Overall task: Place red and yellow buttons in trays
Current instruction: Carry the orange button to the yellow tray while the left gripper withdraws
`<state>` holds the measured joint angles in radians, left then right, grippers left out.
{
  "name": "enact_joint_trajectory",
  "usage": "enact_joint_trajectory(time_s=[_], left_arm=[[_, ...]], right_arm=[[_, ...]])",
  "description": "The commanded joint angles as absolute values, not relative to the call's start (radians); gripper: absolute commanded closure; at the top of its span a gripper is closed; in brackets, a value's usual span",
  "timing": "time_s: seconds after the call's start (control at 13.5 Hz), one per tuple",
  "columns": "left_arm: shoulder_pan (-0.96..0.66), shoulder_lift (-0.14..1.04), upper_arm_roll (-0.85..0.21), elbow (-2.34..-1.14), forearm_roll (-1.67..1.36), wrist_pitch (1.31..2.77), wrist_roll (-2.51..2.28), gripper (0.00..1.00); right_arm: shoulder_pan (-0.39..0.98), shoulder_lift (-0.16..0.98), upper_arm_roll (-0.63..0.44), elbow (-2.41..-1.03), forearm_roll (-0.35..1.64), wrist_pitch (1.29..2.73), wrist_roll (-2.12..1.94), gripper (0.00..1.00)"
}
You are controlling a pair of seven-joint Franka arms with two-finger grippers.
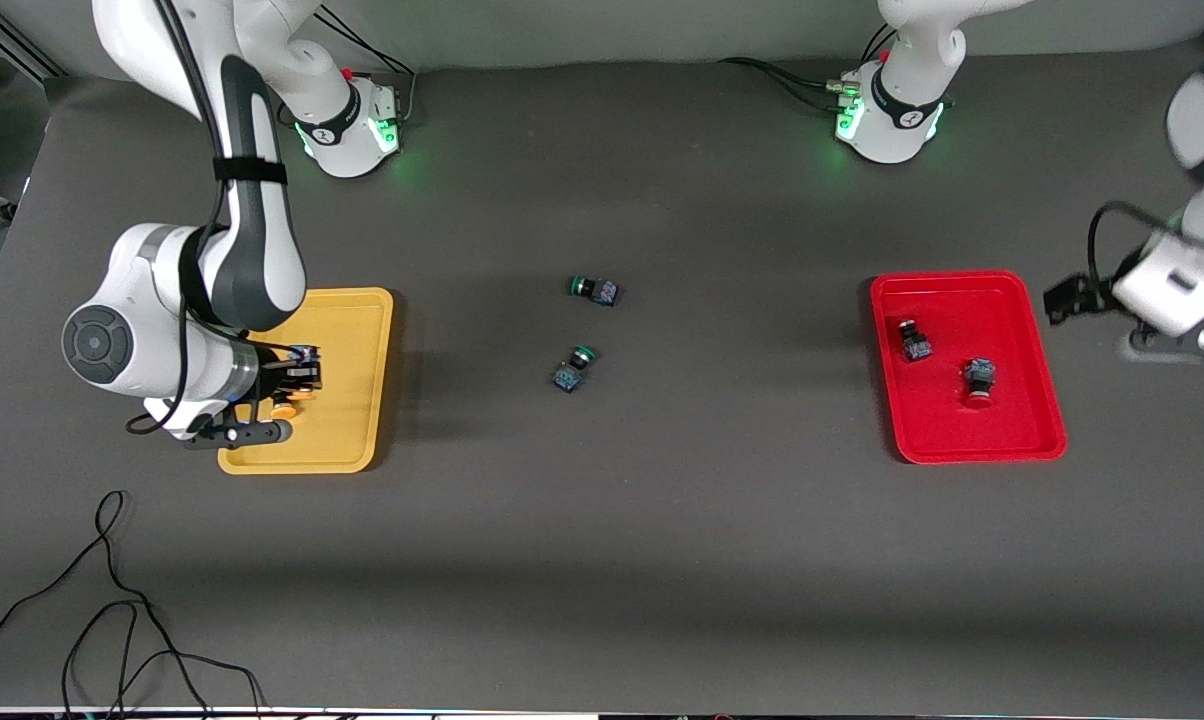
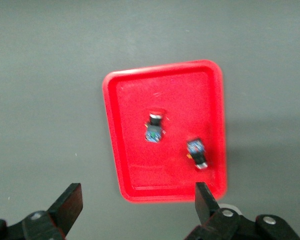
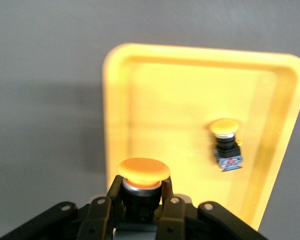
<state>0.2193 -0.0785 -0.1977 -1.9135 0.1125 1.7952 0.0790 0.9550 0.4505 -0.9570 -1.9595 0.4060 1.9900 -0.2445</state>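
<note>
My right gripper is over the yellow tray, shut on a yellow button; the button's orange-yellow cap sticks out past the fingers. A second yellow button lies on its side in that tray. The red tray holds two red buttons, which the left wrist view also shows. My left gripper is open and empty, up in the air beside the red tray, toward the left arm's end of the table.
Two green-capped buttons lie on the dark table mat between the trays. Loose black cables trail near the table's front edge at the right arm's end.
</note>
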Motion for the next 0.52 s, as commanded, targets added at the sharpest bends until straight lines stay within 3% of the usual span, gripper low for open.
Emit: enact_joint_trajectory(time_s=[0.0, 0.3, 0.45], left_arm=[[0.193, -0.124, -0.193, -1.899, 0.087, 1.759, 0.071, 0.0], [0.177, -0.13, -0.186, -1.868, 0.006, 1.746, 0.084, 0.0], [0.035, -0.141, -0.081, -1.87, 0.021, 1.732, 0.066, 0.0]], right_arm=[[0.951, 0.475, -0.951, -2.106, 0.493, 2.163, -0.349, 0.98], [0.953, 0.606, -0.937, -2.103, 0.633, 2.174, -0.448, 0.98], [0.951, 0.624, -0.922, -2.1, 0.658, 2.18, -0.453, 0.98]])
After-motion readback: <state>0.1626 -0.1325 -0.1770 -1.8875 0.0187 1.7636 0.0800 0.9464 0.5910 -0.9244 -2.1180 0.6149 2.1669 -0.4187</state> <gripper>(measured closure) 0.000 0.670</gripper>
